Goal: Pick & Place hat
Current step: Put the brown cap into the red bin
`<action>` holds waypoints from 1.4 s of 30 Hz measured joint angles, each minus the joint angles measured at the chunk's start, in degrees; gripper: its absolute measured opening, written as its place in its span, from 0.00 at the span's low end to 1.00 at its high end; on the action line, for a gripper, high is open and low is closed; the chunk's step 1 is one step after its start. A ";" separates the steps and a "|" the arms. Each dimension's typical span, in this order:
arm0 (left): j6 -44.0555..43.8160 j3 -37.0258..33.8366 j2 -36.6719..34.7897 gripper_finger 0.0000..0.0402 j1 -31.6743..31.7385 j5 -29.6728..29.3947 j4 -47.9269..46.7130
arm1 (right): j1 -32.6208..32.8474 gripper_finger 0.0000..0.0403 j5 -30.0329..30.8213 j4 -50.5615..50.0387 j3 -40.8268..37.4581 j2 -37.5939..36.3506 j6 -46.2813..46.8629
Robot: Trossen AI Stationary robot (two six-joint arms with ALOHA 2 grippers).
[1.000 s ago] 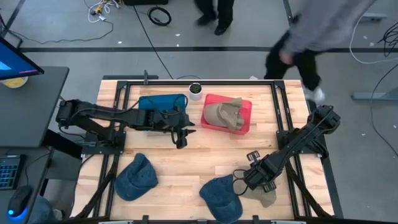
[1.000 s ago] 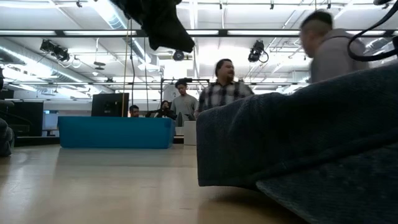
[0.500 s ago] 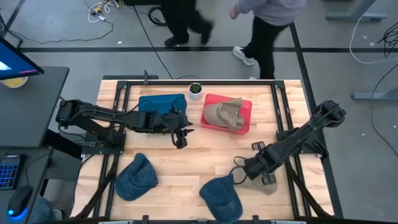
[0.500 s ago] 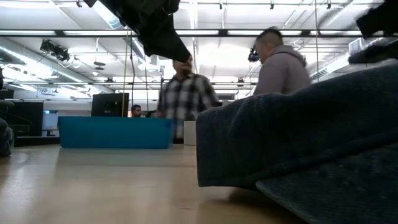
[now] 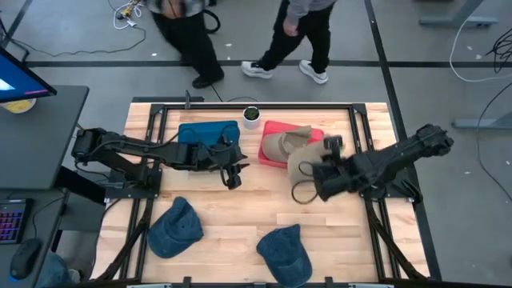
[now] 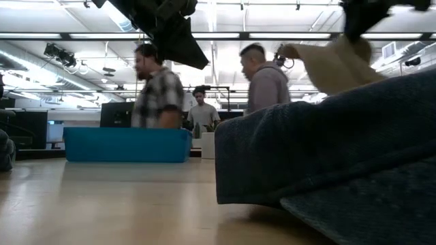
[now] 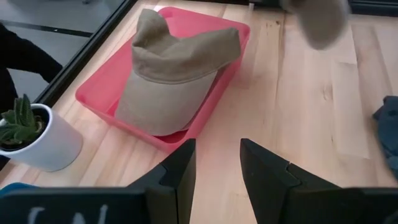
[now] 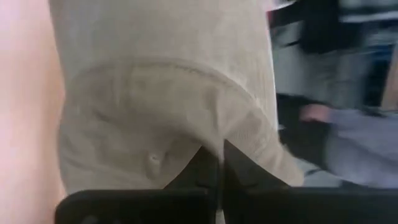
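A tan hat [image 5: 302, 166] hangs from my right gripper [image 5: 317, 182], which is shut on it just beside the red bin [image 5: 315, 138]; the low view shows this hat [image 6: 334, 64] up in the air. A second tan hat [image 7: 171, 78] lies inside the red bin [image 7: 99, 99]. Two blue denim hats [image 5: 176, 227] [image 5: 285, 251] lie on the table near its front edge. My left gripper [image 5: 232, 178] hovers open by the blue bin [image 5: 206, 130], with nothing between its fingers [image 7: 180, 177]. My right gripper pinches the tan hat's cloth [image 8: 214, 140] between its two shut fingers [image 8: 233, 165], below a curved seam; one layer or several, I cannot tell. The hat is lifted clear of the table and hangs below the gripper.
A small potted plant [image 5: 251, 116] stands at the far edge between the two bins. People walk past behind the table's far edge [image 5: 308, 32]. Bare wood lies in the table's middle [image 5: 240, 208].
My right gripper has taken the tan hat from the table's near right corner, lifted it clear and carried it up and toward the far edge, to just beside the red bin. The people behind the table have walked toward the left.
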 joint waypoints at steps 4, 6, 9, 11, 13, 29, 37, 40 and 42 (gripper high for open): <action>-0.03 0.00 -0.02 0.32 0.34 -0.22 0.00 | -8.42 0.01 5.12 6.92 0.47 -0.73 -10.97; -0.01 0.00 -0.02 0.32 0.55 -0.22 0.00 | -13.53 0.01 4.79 12.36 0.39 -0.70 -16.11; 0.05 0.00 -0.02 0.32 0.71 -0.24 0.00 | -20.29 0.01 2.76 21.68 0.37 0.01 -22.70; 0.01 0.00 -0.02 0.32 0.88 -0.24 -0.01 | -24.18 0.01 -0.73 27.70 0.37 0.41 -26.26; -0.04 0.00 -0.02 0.32 0.91 -0.24 -0.51 | -27.62 0.01 -5.02 32.51 0.35 0.68 -27.93; 0.13 0.02 -0.02 0.32 0.91 -0.24 -1.75 | -40.77 0.01 -25.28 33.52 -7.65 6.97 -19.04; 0.11 0.01 -0.02 0.32 0.91 -0.26 -2.12 | -40.94 0.03 -25.06 42.66 -15.66 8.38 -26.64; 0.11 0.01 -0.02 0.32 0.91 -0.27 -2.08 | -40.96 0.07 -25.00 44.01 -16.18 8.38 -26.93; 0.10 0.02 -0.02 0.32 0.96 -0.27 -2.08 | -41.01 0.11 -24.97 44.06 -16.18 8.38 -27.41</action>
